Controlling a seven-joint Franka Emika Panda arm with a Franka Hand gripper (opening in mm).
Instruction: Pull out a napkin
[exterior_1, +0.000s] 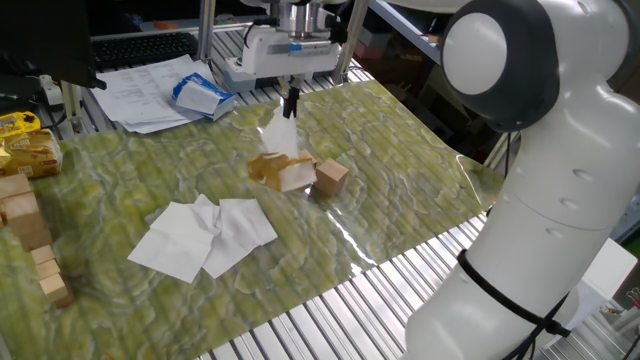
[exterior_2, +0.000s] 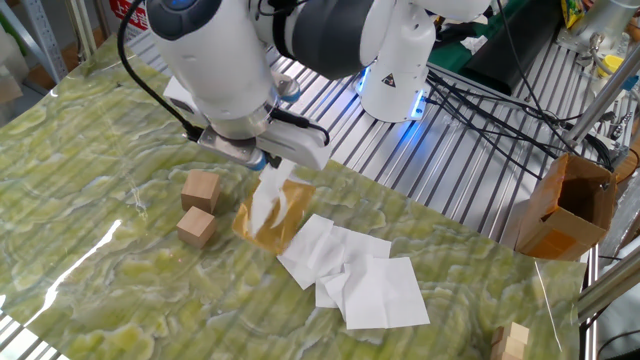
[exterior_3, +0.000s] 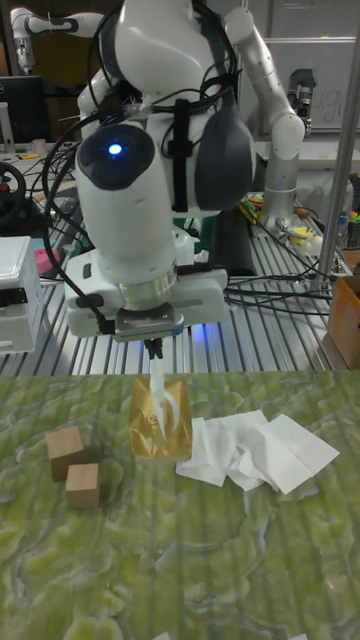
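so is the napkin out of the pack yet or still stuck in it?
Still partly in. The napkin stretches from the closed pincer down into the golden-yellow pack, which hangs in the air; its lower end has not cleared the opening.

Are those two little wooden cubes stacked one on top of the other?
No: in the tall fixed view the two wooden cubes sit side by side on the green mat, left of the golden-yellow pack.

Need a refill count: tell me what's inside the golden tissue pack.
One napkin sticks up out of the pack, pinched by the hand. Whatever remains inside is hidden by the wrapper.
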